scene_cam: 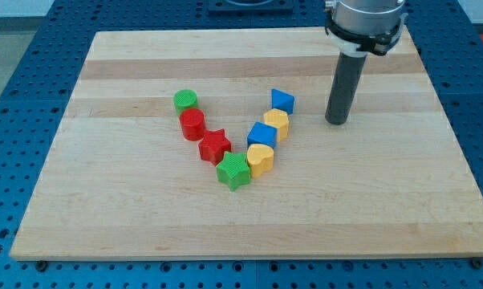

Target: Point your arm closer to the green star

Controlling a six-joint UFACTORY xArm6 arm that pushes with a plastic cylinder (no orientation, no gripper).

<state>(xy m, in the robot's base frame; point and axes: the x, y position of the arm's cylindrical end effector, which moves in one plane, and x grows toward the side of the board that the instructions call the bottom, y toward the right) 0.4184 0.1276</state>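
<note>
The green star (233, 172) lies at the bottom of a V-shaped row of blocks in the middle of the wooden board (129, 217). My tip (335, 122) rests on the board to the view's upper right of the star, well apart from it. The block nearest my tip is the blue triangle (282, 100), to its left. A yellow block (277, 124), a blue block (261, 136) and a yellow heart (260, 159) form the right arm of the V. A red star (214, 146), a red cylinder (192, 124) and a green cylinder (185, 101) form the left arm.
The board lies on a blue perforated table (17, 88). The arm's grey body (364, 20) hangs over the board's top right part.
</note>
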